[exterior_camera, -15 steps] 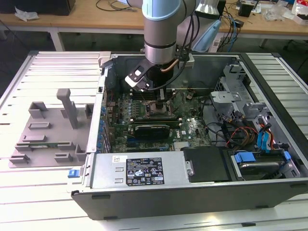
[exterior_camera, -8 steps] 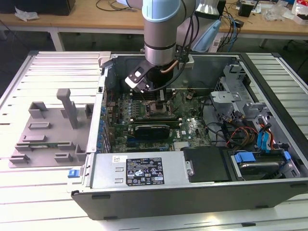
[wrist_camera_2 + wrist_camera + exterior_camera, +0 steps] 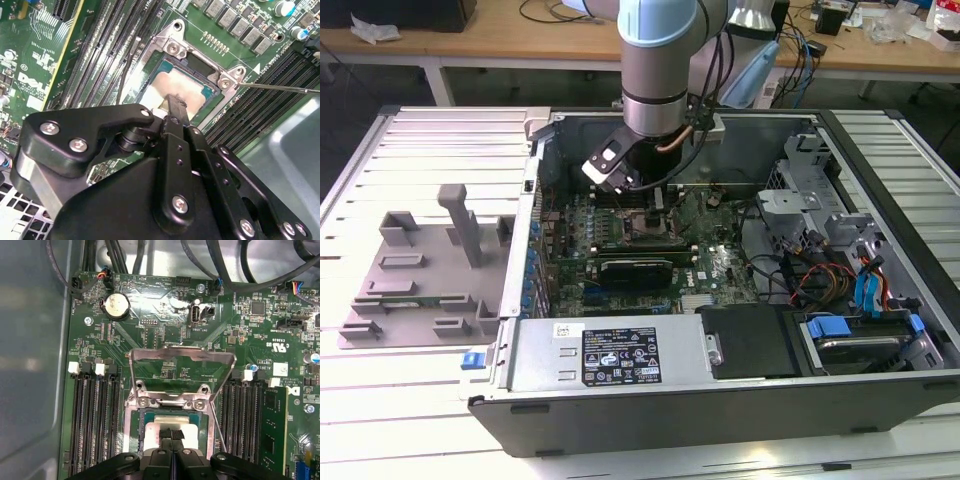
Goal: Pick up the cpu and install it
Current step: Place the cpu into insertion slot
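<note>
The cpu (image 3: 166,419), a flat square chip with a silvery top, lies in the motherboard socket (image 3: 141,432), whose metal load plate (image 3: 182,362) stands raised behind it. My gripper (image 3: 171,436) is directly above the chip with its two black fingers pressed together. Their padded tips sit at or just over the middle of the cpu's top. In the second wrist view the same cpu (image 3: 162,86) shows in the socket under the gripper (image 3: 172,104). In the exterior view the gripper (image 3: 654,207) reaches down into the open computer case (image 3: 720,395) over the socket.
The thin socket lever (image 3: 280,88) sticks out beside the socket. Memory slots (image 3: 95,420) flank it on both sides. A grey fixture tray (image 3: 420,270) lies on the table at the exterior view's left of the case. Drive cages and cables (image 3: 830,270) fill the case's right end.
</note>
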You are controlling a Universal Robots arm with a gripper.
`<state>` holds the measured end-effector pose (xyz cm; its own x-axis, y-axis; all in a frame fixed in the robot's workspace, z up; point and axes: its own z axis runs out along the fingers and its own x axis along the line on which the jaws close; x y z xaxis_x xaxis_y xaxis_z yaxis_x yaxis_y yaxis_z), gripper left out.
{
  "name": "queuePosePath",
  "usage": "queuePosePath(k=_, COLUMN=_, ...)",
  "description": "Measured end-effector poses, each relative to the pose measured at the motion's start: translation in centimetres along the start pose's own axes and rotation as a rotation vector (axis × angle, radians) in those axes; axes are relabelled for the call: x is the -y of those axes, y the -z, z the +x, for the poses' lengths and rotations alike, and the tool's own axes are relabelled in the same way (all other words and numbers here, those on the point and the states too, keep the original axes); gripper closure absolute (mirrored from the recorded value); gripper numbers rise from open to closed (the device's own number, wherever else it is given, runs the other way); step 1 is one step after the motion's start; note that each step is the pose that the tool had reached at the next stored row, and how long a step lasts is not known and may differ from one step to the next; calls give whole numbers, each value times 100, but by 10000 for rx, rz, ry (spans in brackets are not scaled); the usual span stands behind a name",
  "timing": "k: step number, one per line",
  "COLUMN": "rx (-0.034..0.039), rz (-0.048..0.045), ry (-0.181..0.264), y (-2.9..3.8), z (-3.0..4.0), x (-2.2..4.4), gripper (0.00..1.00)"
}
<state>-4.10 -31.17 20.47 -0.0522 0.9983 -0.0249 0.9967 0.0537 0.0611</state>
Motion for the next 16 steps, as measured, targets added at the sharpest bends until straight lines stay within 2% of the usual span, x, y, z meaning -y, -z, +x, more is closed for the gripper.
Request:
queuePosePath(k=7, rx=-2, rz=-1, ry=1, y=95, z=-2, x=-6, gripper=89)
queuePosePath(k=12, rx=-3, rz=-2, ry=0, y=90, z=-54, x=-2, gripper=89)
queuePosePath(k=16, rx=-59, rz=-3, ry=-3, y=57, z=-53, x=10, gripper=89)
